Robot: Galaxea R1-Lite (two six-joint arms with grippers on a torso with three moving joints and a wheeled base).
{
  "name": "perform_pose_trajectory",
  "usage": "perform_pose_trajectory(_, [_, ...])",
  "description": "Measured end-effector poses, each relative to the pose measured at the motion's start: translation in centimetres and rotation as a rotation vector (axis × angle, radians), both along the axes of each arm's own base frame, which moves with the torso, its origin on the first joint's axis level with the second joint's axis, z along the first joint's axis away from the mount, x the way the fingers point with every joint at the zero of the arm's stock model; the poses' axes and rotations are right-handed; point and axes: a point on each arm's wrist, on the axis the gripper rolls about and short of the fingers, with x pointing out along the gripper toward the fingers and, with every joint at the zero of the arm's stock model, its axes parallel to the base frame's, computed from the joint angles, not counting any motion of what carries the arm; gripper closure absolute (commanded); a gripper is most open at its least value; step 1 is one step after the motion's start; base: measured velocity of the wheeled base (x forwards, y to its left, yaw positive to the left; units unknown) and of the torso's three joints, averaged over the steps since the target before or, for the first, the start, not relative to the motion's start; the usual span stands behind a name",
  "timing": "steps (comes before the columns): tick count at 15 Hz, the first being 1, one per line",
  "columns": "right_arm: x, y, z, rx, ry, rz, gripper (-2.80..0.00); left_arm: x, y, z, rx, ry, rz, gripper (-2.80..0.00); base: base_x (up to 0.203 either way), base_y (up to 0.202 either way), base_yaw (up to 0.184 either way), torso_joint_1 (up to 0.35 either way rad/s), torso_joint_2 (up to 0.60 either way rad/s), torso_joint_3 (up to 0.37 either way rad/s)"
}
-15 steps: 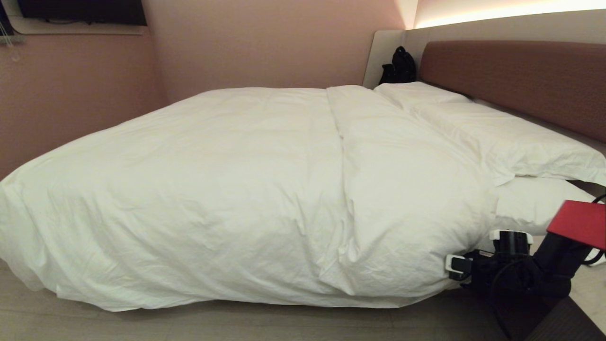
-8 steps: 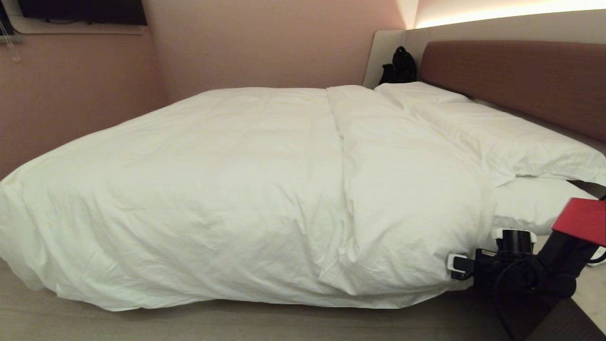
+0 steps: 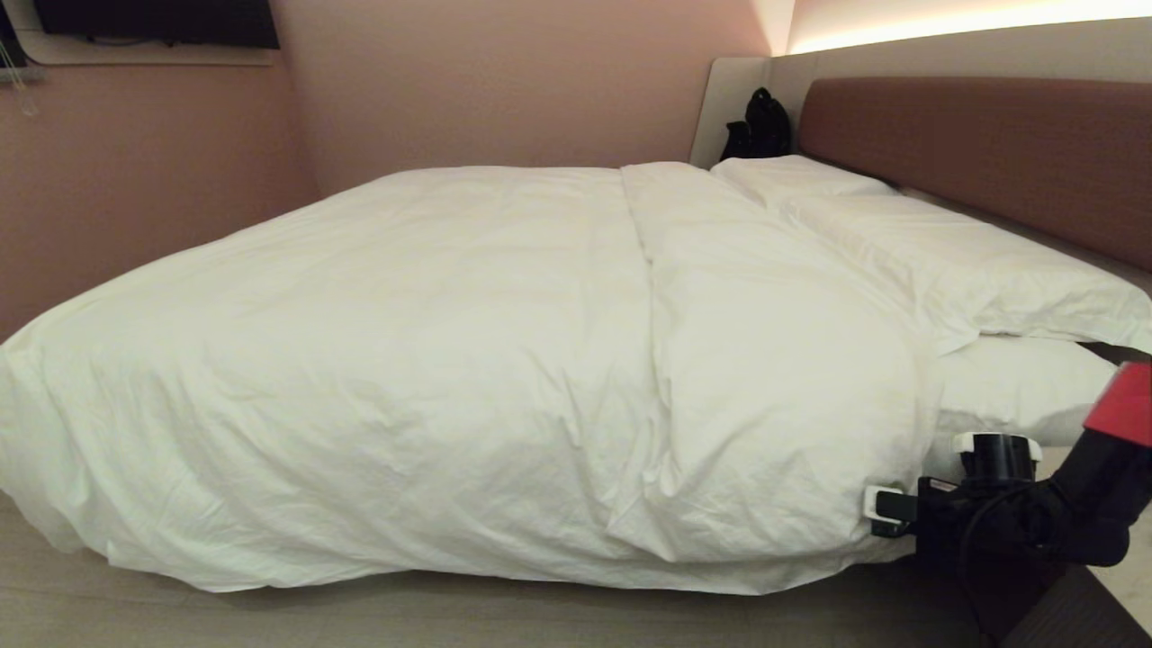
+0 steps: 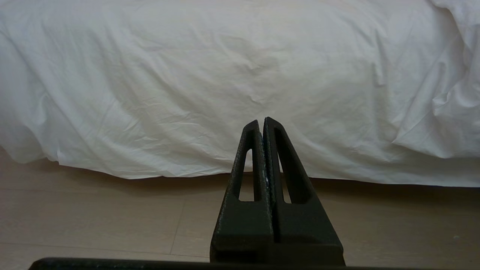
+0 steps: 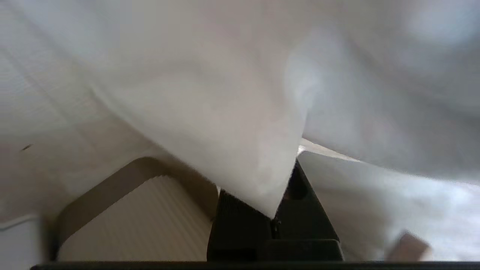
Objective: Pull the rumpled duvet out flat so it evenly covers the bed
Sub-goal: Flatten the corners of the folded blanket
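The puffy white duvet (image 3: 468, 360) lies over the bed (image 3: 990, 153), with a lengthwise fold down its middle and its near side hanging to the floor. My right gripper (image 3: 871, 517) is low at the duvet's near right corner, beside the pillows. It is shut on a fold of the duvet (image 5: 232, 123), which drapes over its fingers (image 5: 240, 221). My left gripper (image 4: 261, 122) is shut and empty. It hangs above the floor, pointing at the duvet's hanging side (image 4: 225, 75). It does not show in the head view.
Two white pillows (image 3: 954, 261) (image 3: 792, 175) lie along the reddish-brown headboard. A black bag (image 3: 760, 126) sits at the far corner. A dark cabinet corner (image 3: 1071, 612) is beside my right arm. Pale floor (image 3: 450, 616) runs along the bed's near side.
My right gripper has closed on the duvet's near right corner and shifted slightly to the right, and the arm's red part has drawn back toward the frame's edge. The left gripper shows no movement.
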Motion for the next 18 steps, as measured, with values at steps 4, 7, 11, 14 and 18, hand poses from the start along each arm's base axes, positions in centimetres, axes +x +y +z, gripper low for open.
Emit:
perform_pose_trajectory(4, [-2.0, -0.1, 3.5, 0.034, -0.007, 0.01, 0.0, 0.0, 0.0, 0.0, 0.0, 0.0, 0.0, 0.0, 0.0, 0.0, 0.0, 0.0, 0.0, 0.0])
perform_pose_trajectory(7, [-3.3, -0.1, 6.9, 0.055, -0.041, 0.017, 0.0, 0.0, 0.0, 0.0, 0.0, 0.0, 0.0, 0.0, 0.0, 0.0, 0.0, 0.0, 0.0, 0.0])
perform_pose_trajectory(11, [-5.6, 0.4, 11.2, 0.082, -0.073, 0.034, 0.0, 0.0, 0.0, 0.0, 0.0, 0.0, 0.0, 0.0, 0.0, 0.0, 0.0, 0.0, 0.0, 0.0])
perform_pose_trajectory(14, [-8.0, 0.7, 13.8, 0.11, -0.069, 0.043, 0.0, 0.0, 0.0, 0.0, 0.0, 0.0, 0.0, 0.0, 0.0, 0.0, 0.0, 0.0, 0.0, 0.0])
perform_pose_trajectory(18, [-11.1, 0.7, 15.8, 0.157, -0.005, 0.031, 0.0, 0.0, 0.0, 0.0, 0.0, 0.0, 0.0, 0.0, 0.0, 0.0, 0.0, 0.0, 0.0, 0.0])
